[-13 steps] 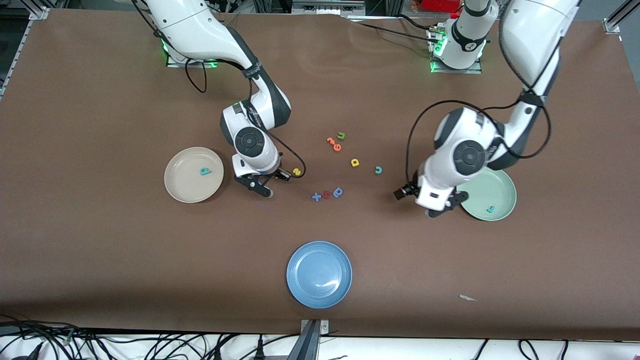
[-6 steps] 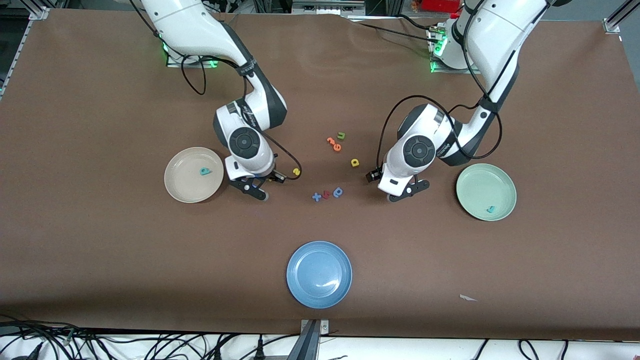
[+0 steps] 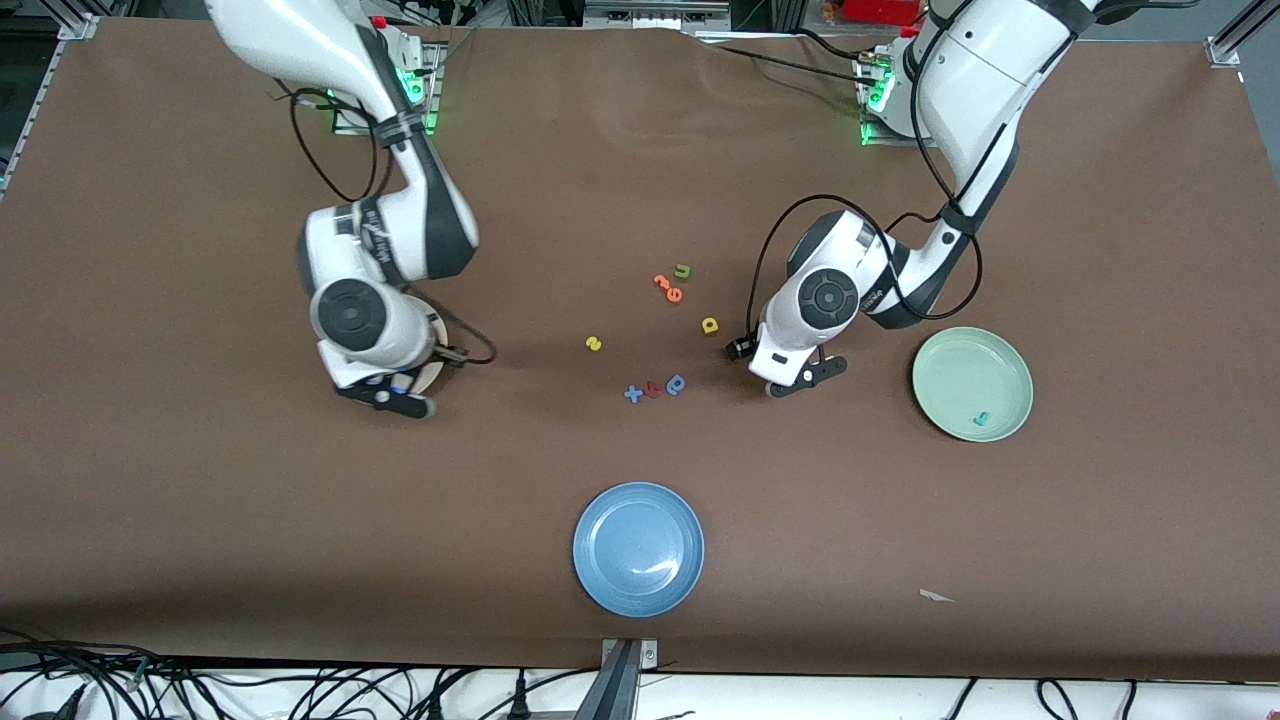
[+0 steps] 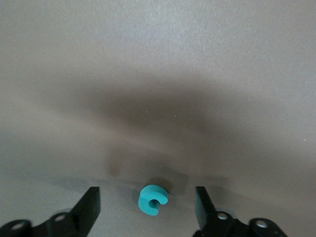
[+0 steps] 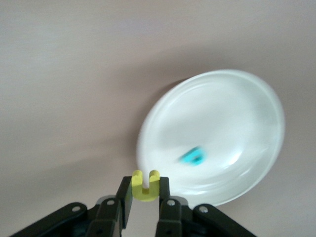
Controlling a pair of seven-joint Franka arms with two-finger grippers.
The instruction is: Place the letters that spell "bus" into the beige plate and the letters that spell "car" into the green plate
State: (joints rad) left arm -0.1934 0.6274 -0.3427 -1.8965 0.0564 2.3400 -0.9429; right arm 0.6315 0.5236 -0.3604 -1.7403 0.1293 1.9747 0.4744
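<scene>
Right gripper (image 5: pixel 144 195) pinches yellow "u" (image 5: pixel 145 186) over beige plate (image 5: pixel 256 98) edge, teal "b" (image 5: pixel 191 157) inside; left gripper (image 4: pixel 148 207) spread, straddling teal "c" (image 4: pixel 152 199) on table.

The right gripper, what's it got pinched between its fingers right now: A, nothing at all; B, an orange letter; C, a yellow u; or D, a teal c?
C. In the right wrist view the right gripper is shut on the yellow u, holding it by the beige plate, where a teal letter already lies.
</scene>
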